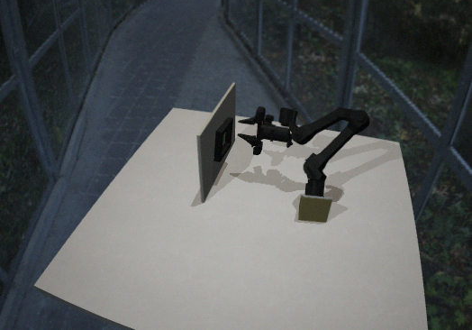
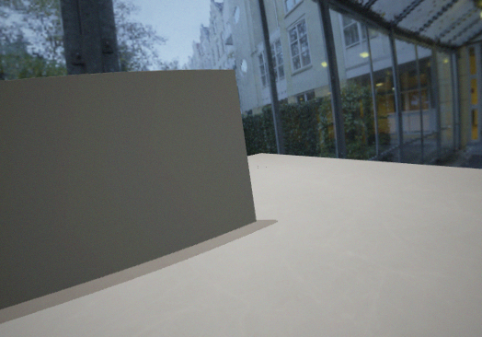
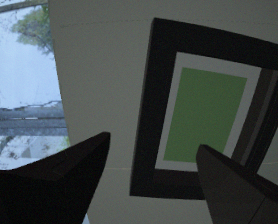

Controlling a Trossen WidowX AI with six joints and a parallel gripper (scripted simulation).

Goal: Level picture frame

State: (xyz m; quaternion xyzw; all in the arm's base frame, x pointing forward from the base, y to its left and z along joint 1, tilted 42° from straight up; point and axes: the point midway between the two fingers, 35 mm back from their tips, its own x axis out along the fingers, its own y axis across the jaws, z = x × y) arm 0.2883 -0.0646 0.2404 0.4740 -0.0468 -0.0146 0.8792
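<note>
The black picture frame (image 1: pixel 219 144) (image 3: pixel 154 110), with a white mat and a green picture, hangs on the grey wall panel (image 1: pixel 209 170) (image 2: pixel 124 168) (image 3: pixel 100 75). In the wrist view it is tilted, its top edge sloping down to the right, left side higher. The screw and the back strip are hidden. My gripper (image 1: pixel 239 128) (image 3: pixel 154 145) is open and empty, a short way in front of the panel. In the wrist view the left fingertip shows left of the frame, the right one over its lower part. No contact shows.
The pale table (image 1: pixel 180 245) (image 2: pixel 368 232) carries the upright panel. A small olive board (image 1: pixel 314 209) stands by the arm's base. The arm reaches toward the panel from the right in the top view. The exterior view shows only the panel's back.
</note>
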